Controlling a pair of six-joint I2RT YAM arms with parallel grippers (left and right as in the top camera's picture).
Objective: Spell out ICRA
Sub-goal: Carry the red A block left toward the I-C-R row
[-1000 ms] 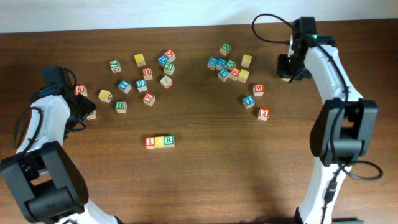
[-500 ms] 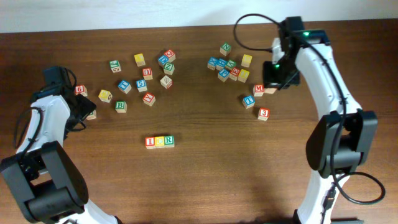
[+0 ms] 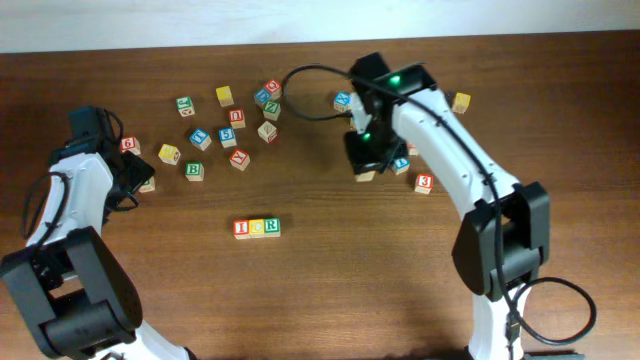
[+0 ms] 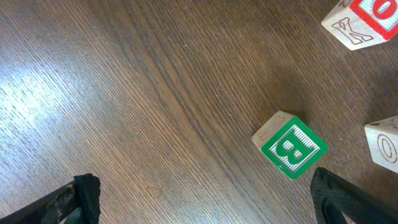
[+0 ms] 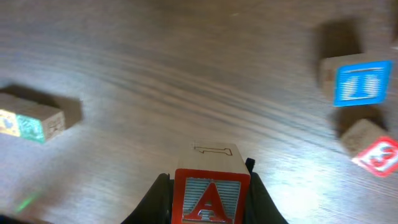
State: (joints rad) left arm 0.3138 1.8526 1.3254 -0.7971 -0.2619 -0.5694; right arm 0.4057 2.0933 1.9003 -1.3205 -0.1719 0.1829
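My right gripper (image 5: 209,182) is shut on the red-lettered A cube (image 5: 211,198), with one finger on each side of it. In the overhead view that gripper (image 3: 365,166) hangs over the table's middle right, and the A cube (image 3: 366,176) shows just below it. The I (image 3: 242,229), C (image 3: 257,228) and R (image 3: 272,227) cubes stand touching in a row, down and left of it. The right wrist view shows that row (image 5: 30,122) blurred at its left edge. My left gripper (image 4: 205,205) is open above bare wood at the far left (image 3: 136,174).
A green B cube (image 4: 290,144), a K cube (image 4: 362,22) and a third cube (image 4: 385,144) lie near the left gripper. Several loose cubes (image 3: 236,117) are scattered at the back left. A blue cube (image 5: 362,82) and a red 3 cube (image 5: 377,153) lie right of the right gripper.
The right arm has swung from the back right corner leftward and forward to the middle right of the table, shut the whole time. The left arm has not moved.
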